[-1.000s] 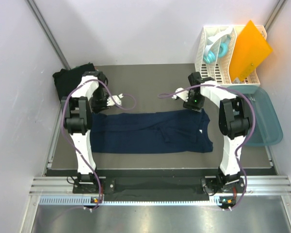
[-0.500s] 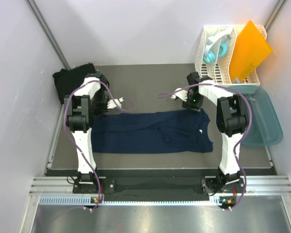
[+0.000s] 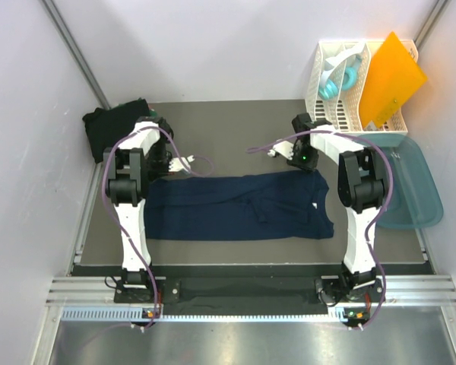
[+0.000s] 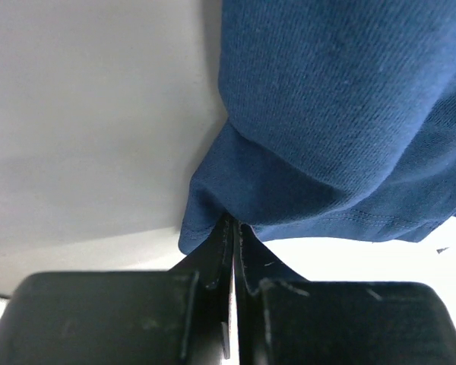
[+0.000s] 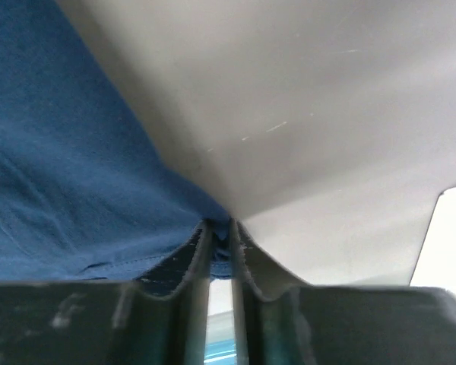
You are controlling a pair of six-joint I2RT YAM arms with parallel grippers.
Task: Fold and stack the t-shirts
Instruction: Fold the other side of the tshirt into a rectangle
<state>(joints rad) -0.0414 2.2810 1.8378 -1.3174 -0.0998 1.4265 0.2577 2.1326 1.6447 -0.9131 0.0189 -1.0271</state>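
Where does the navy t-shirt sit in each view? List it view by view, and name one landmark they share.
Top external: the navy t-shirt lies spread flat across the centre.
Left wrist: it fills the upper right, its corner pinched in the left gripper.
Right wrist: it fills the left side, its edge pinched in the right gripper.
Shared landmark: the grey table surface beside the cloth.

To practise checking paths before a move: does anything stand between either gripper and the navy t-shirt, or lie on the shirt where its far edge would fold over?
Nothing visible does. The left gripper and the right gripper each pinch the far edge of the navy t-shirt directly. Seen from above, nothing lies on the shirt.
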